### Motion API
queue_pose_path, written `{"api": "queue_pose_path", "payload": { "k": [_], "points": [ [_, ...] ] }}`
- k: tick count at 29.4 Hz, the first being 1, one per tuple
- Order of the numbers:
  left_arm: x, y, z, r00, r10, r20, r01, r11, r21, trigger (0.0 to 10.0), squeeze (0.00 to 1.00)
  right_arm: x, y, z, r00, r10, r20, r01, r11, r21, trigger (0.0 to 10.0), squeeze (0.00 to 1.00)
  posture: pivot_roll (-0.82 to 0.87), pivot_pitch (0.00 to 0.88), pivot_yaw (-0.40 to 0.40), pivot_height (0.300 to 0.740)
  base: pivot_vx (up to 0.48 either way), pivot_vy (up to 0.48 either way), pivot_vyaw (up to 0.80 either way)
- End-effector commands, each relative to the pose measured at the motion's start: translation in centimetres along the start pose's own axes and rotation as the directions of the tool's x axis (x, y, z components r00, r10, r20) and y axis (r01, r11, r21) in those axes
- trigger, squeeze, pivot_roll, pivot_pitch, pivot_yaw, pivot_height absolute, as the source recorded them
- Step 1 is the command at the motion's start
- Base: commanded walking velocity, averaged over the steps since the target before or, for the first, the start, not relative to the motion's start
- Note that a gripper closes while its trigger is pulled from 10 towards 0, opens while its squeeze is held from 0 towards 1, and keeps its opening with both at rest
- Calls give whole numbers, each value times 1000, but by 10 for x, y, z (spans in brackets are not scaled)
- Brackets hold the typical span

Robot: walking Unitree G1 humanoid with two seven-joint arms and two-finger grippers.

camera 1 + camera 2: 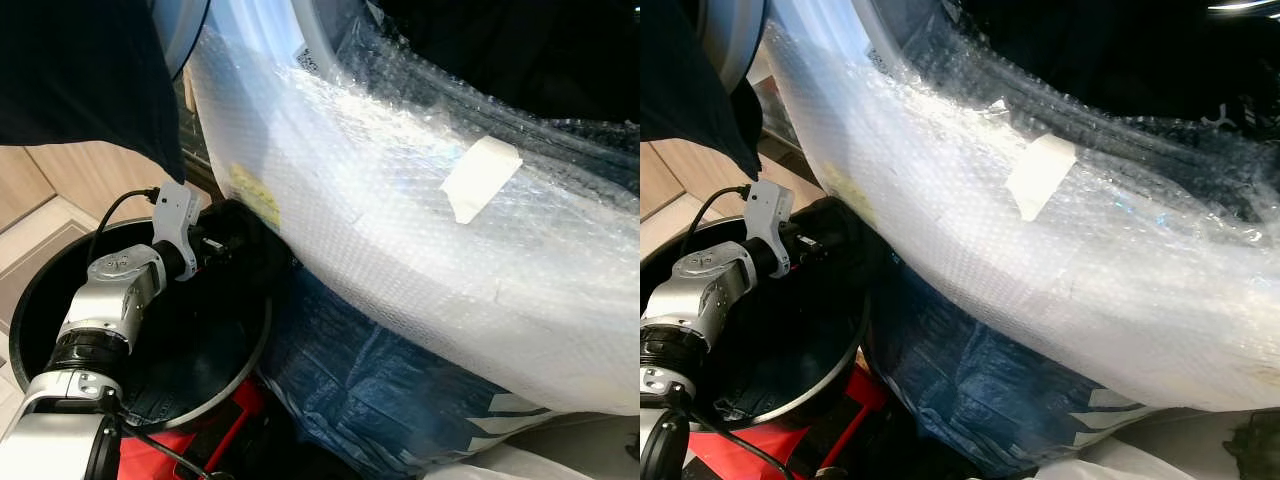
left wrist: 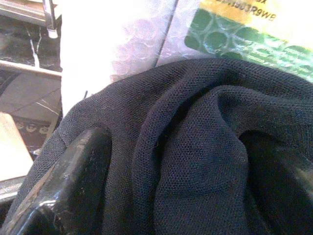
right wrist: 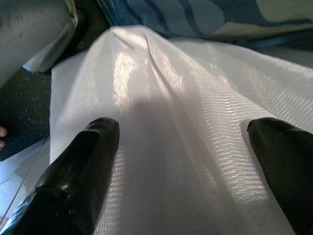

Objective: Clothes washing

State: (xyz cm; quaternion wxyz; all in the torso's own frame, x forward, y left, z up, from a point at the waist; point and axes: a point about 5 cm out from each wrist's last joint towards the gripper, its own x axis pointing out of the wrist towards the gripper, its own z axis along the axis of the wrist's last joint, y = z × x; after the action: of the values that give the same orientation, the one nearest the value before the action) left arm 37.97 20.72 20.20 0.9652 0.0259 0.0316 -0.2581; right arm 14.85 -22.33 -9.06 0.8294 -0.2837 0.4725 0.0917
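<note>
My left gripper [image 1: 232, 238] reaches over a round black basket [image 1: 28, 300] and sits close under the bubble-wrapped washing machine [image 1: 400, 230]. In the left wrist view a dark mesh garment [image 2: 195, 137] is bunched between the wide-apart fingers [image 2: 73, 191], and the gripper [image 2: 186, 161] is open. The machine's green and yellow label [image 2: 244, 29] shows just beyond the garment. Another dark cloth [image 1: 90, 80] hangs at the upper left. My right gripper [image 3: 181, 161] is open over a white mesh fabric [image 3: 171, 98], with nothing between its fingers.
A blue patterned cloth or bag [image 1: 380, 390] lies under the machine's wrapped front. A red object [image 1: 200, 435] sits below the basket. White tape [image 1: 480, 178] is stuck on the bubble wrap. Wooden cabinet fronts [image 1: 90, 175] stand to the left.
</note>
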Motion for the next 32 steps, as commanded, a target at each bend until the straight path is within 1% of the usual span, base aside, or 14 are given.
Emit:
{"api": "queue_pose_path", "payload": {
  "k": [1, 2, 3, 5, 8, 14, 18, 20, 23, 27, 31, 32],
  "points": [
    [2, -8, -23, 995, -33, -91, 30, 999, -34, 9098, 0, -4, 0, -19, 998, -2, -60, 3, 1000, 11, 10000, 0, 12, 284, -167, 740, 0, 0, 0],
    [4, -12, -23, 994, -53, -99, 50, 998, -28, 471, 0, -4, 0, -20, 998, -3, -68, 4, 1000, 14, 10000, 0, 15, 276, -167, 740, 0, 0, 0],
    [5, -13, -23, 993, -56, -104, 53, 998, -29, 0, 0, -4, -1, -20, 998, -4, -69, 5, 1000, 14, 10000, 0, 15, 275, -167, 740, 0, 0, 0],
    [6, -14, -23, 992, -52, -114, 49, 998, -27, 0, 0, -4, -2, -19, 998, -6, -69, 7, 1000, 15, 10000, 0, 13, 273, -160, 740, 0, 0, 0],
    [7, -20, -24, 990, -80, -115, 78, 997, -28, 0, 0, -3, -3, -15, 998, -12, -64, 14, 1000, 21, 10000, 0, 18, 252, -149, 740, 0, 0, 0],
    [9, -28, -29, 985, -110, -134, 109, 994, -19, 0, 0, -1, 1, -9, 999, -1, -51, 1, 1000, 16, 10000, 0, 32, 226, -138, 740, 0, 0, 0],
    [9, -29, -28, 987, -100, -126, 96, 995, -34, 0, 0, 0, 2, -6, 999, 0, -44, 1, 1000, 17, 10000, 0, 38, 222, -139, 740, 0, 0, 0],
    [9, -30, -28, 989, -88, -118, 83, 995, -48, 0, 0, 0, 2, -4, 999, -1, -40, 1, 1000, 15, 10000, 0, 37, 235, -139, 740, 0, 0, 0],
    [6, -31, -27, 995, -68, -78, 62, 995, -78, 0, 0, 1, -1, 0, 999, -13, -32, 14, 1000, 24, 10000, 0, 36, 239, -138, 740, 0, 0, 0],
    [0, -34, -31, 994, -81, -79, 74, 994, -85, 0, 0, 1, 0, 0, 999, -14, -34, 15, 999, 30, 10000, 0, 46, 215, -130, 740, 0, 0, 0],
    [-2, -38, -36, 995, -59, -84, 51, 995, -87, 0, 0, 1, 2, -2, 999, 4, -43, -4, 1000, 4, 10000, 0, 52, 213, -134, 740, 0, 0, 0],
    [-3, -39, -37, 998, -27, -64, 19, 993, -120, 0, 0, 1, 3, -1, 999, 10, -41, -11, 1000, -12, 10000, 0, 51, 212, -132, 740, 0, 0, 0]
  ]
}}
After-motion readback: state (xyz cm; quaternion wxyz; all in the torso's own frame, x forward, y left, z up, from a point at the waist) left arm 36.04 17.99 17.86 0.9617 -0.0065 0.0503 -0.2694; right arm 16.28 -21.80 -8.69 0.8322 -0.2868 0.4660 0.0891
